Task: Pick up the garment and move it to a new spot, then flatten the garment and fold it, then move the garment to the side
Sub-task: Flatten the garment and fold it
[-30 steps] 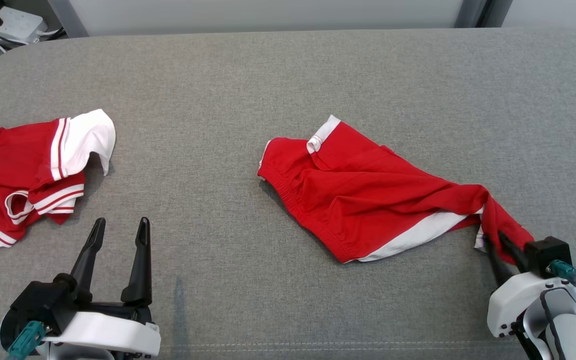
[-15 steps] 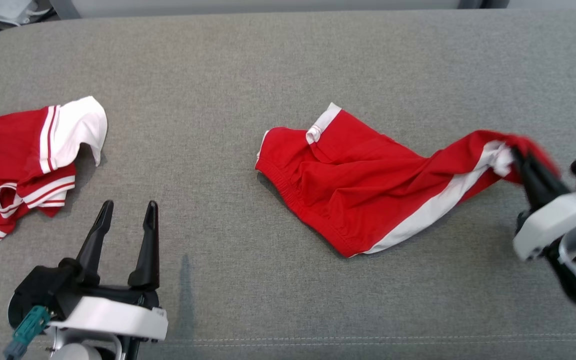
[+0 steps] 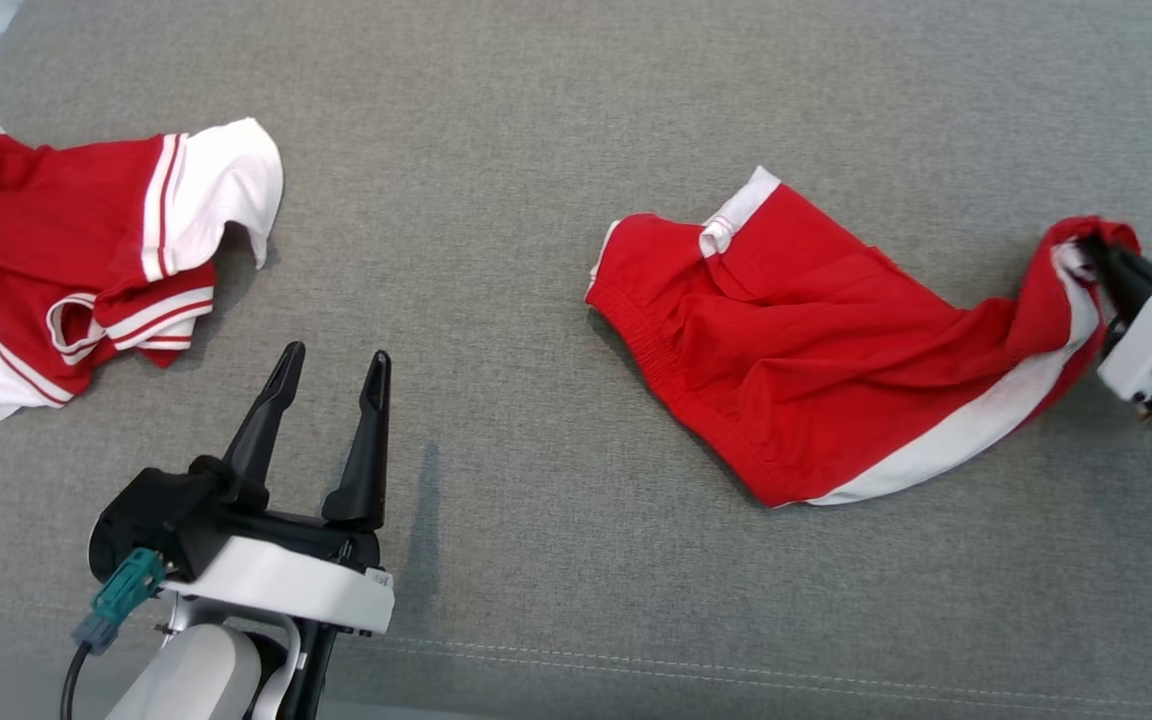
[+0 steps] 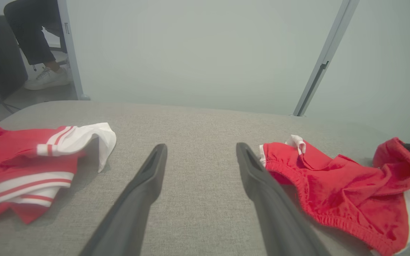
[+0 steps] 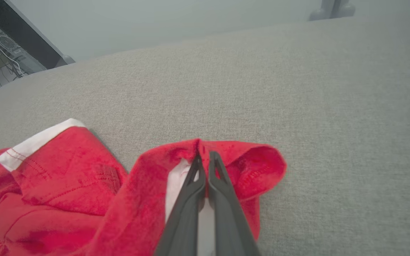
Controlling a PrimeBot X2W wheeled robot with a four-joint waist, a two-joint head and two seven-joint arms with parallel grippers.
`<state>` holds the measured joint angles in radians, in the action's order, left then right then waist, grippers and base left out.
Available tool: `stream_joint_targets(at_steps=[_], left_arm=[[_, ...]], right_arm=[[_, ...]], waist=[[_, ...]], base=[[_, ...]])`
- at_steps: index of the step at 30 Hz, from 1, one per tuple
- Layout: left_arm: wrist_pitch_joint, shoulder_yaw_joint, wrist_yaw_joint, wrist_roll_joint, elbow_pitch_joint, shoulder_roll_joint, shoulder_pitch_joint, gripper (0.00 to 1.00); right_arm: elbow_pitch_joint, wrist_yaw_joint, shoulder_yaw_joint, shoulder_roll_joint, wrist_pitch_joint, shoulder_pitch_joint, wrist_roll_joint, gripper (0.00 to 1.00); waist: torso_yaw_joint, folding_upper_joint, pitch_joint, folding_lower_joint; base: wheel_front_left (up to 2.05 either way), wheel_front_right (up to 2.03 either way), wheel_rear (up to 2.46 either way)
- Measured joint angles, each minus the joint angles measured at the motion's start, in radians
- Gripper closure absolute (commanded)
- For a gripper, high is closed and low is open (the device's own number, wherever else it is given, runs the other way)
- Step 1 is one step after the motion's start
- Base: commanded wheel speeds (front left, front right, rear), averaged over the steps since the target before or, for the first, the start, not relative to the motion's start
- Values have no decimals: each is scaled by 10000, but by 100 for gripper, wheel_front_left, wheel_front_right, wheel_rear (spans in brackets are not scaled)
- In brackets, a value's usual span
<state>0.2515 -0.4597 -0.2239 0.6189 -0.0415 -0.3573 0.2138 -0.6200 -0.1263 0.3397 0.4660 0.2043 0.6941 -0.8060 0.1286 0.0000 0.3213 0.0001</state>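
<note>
The garment point(image 3: 816, 350) is a pair of red shorts with white trim, lying crumpled right of centre on the grey surface. My right gripper point(image 3: 1096, 250) is shut on its right leg hem, which is raised off the surface while the waistband end rests flat. In the right wrist view the fingers point(image 5: 205, 154) pinch a red and white fold of the garment point(image 5: 66, 177). My left gripper point(image 3: 336, 355) stands open at the lower left with nothing between its fingers. In its wrist view the garment point(image 4: 333, 192) lies just right of the left gripper point(image 4: 201, 147).
A second red and white garment point(image 3: 86, 260) lies bunched at the far left, also seen as a striped heap point(image 4: 30, 160). A person's foot in a white shoe point(image 4: 45, 78) is on the floor beyond the surface's far left edge.
My right gripper has closed on the shorts' leg hem and carried it up and away from me. The head camera has shifted too. The left gripper stays open.
</note>
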Motion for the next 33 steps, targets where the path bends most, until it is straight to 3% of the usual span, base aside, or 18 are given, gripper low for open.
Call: stream_joint_targets(at_steps=[1,2,9,13,18,24,29,33], left_arm=[[0,-21,48,-25,59,27,56,0],[0,-50,104,-27,136,54,102,0],[0,-100,303,-31,512,265,309,0],[0,-35,309,-119,635,255,309,0],[0,90,384,-121,679,213,258,0],[0,267,286,-123,660,-10,-260,0],[-4,303,196,-127,520,-144,-591,0],[-48,209,98,-203,460,-138,-743,0]], right_arm=[[-244,0,10,54,-15,174,-130,53],[-477,0,13,71,-42,345,-272,0],[-1074,0,244,52,-932,853,-1220,0],[-527,0,265,267,-2209,644,-1835,0],[320,0,249,731,-3779,-368,-1762,0],[1421,0,-828,583,-4518,-2224,-230,0],[3164,0,-2311,-527,-4527,-3757,2111,0],[4094,0,-2859,-1398,-4529,-5161,3540,0]], waist=[[60,0,33,-1],[112,0,66,0],[229,0,106,0],[-3,0,-116,0],[-261,0,-407,0],[-800,0,-906,0],[-1260,0,-1307,-1],[-1401,0,-1629,-1]], base=[[0,0,0],[0,0,0],[0,0,0],[0,0,0],[0,0,0],[0,0,0],[0,0,0],[0,0,0]])
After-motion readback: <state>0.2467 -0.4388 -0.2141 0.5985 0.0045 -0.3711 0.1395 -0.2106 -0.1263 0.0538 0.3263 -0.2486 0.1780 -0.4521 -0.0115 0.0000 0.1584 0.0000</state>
